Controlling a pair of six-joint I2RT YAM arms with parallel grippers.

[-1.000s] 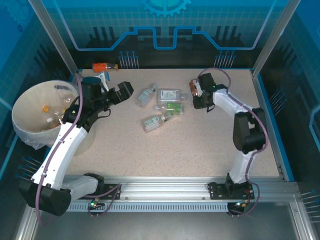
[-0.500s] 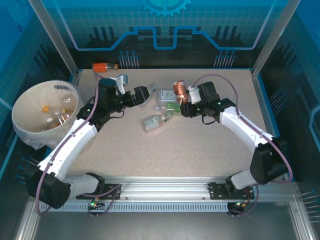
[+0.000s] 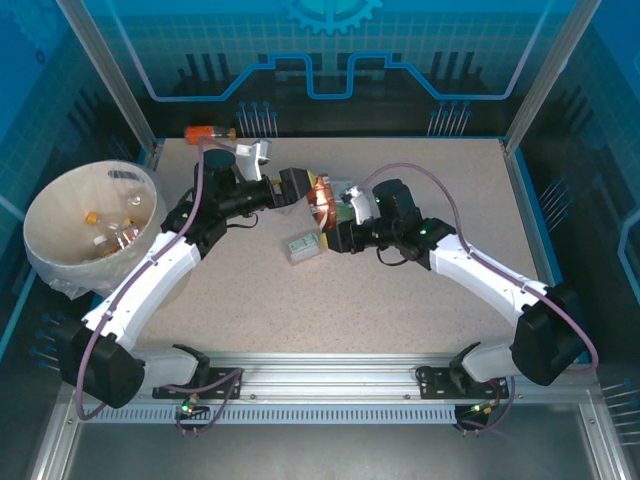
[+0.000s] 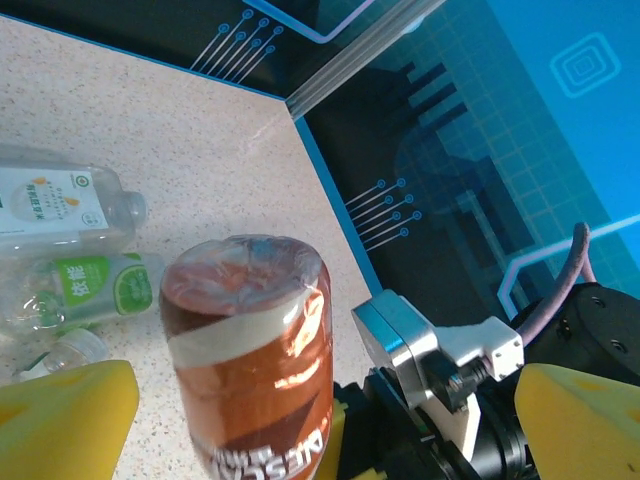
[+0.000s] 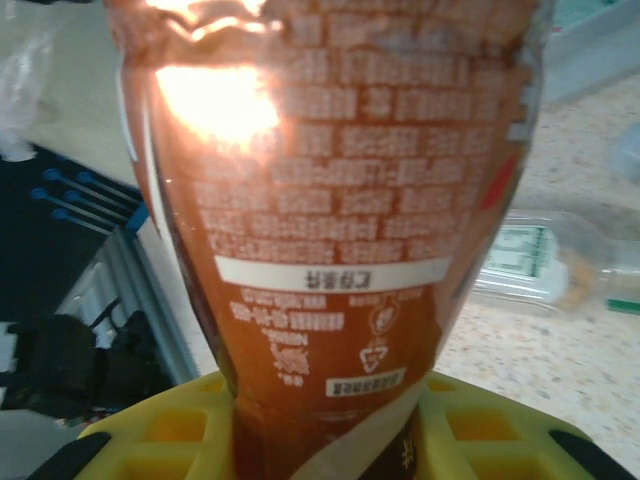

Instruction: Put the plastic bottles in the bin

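Top view: the right gripper (image 3: 331,220) is clenched on a brown bottle (image 3: 321,192) with a shiny copper-toned wrap, held over the middle of the speckled table (image 3: 400,300), toward its far side. Right wrist view: yellow fingers (image 5: 165,432) press on both sides of the bottle's lower end, label print upside down, and 1 clear bottle (image 5: 535,262) lies on the table behind it. The left gripper (image 3: 294,188) sits just beside the brown bottle, facing it, jaws released and spread wide. Left wrist view: the yellow pads (image 4: 62,418) stand far apart at the bottom corners, with the brown bottle's rounded end between them. I cannot tell whether either pad touches it. Beyond lie a clear bottle with white label (image 4: 55,205) and a green-label bottle (image 4: 88,285), side by side on the table. Another small green-label bottle (image 3: 304,246) lies near the right gripper. 1 orange bottle (image 3: 210,132) rests at the far table edge. The bin (image 3: 45,215) stands at the left side, well apart from both grippers, with several bottles already inside.
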